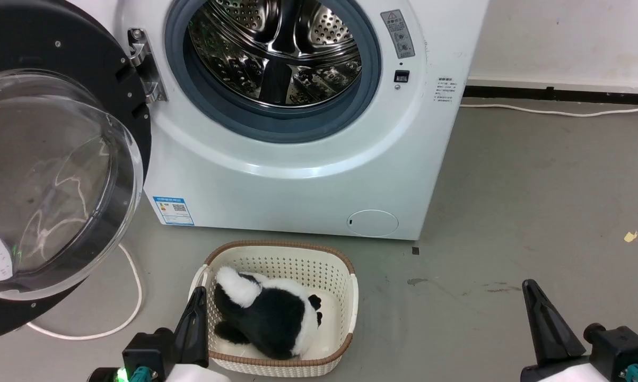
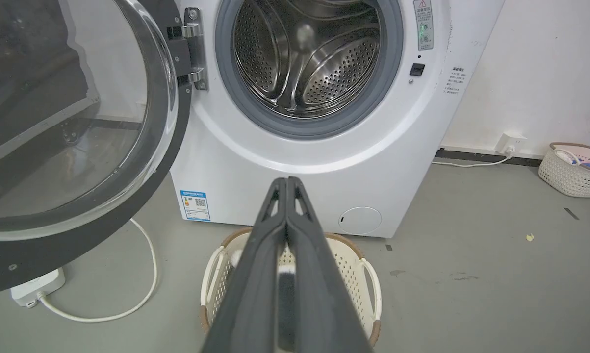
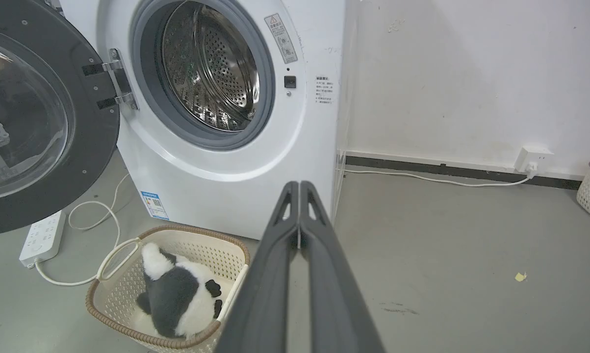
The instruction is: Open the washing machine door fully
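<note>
From the head camera I saw the washing machine (image 1: 297,180) at 12 o'clock with its steel drum exposed, and the washing machine door (image 1: 53,170) stood swung out on its hinge at 9 o'clock, glass bowl bulging toward me. A cream basket (image 1: 346,297) holding a black-and-white plush toy (image 1: 271,318) sat on the grey floor (image 1: 509,212) at 6 o'clock, just in front of the machine. My left pincer (image 1: 198,297) at 7 o'clock, beside the basket's rim, and my right pincer (image 1: 530,286) at 5 o'clock each had its fingers pressed together, holding nothing, well apart from the door.
</note>
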### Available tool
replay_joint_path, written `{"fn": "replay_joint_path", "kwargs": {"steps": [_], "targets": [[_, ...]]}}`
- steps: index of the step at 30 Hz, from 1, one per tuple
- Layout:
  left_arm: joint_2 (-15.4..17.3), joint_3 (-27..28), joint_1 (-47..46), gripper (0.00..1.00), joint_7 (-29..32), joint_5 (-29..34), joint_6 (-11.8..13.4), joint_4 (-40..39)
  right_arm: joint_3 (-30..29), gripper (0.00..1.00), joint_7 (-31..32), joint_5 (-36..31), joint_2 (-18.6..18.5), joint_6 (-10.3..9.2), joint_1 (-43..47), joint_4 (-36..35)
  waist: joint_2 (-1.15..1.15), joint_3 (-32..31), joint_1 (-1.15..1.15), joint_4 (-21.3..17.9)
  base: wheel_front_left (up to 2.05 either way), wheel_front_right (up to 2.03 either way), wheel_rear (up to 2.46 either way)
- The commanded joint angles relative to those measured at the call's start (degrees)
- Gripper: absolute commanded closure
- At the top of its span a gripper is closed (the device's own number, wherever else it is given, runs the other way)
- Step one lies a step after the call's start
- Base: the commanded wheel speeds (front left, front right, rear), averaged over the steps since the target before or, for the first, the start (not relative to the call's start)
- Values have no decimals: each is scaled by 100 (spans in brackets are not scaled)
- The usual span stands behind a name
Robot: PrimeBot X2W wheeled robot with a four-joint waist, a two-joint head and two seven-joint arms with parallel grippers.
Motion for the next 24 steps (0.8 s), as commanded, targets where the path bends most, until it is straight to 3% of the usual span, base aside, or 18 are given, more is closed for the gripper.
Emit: {"fn": "replay_joint_path", "kwargs": {"steps": [1, 24], "targets": [[2, 21, -71, 100, 35, 65, -34, -42, 19, 100, 34, -37, 10, 2, -89, 6, 0, -1, 0, -2, 0, 0, 0], [-11, 151, -147, 100, 303, 273, -86, -134, 97, 100, 304, -151, 16, 3, -214, 9, 0, -23, 0, -48, 0, 0, 0]]}}
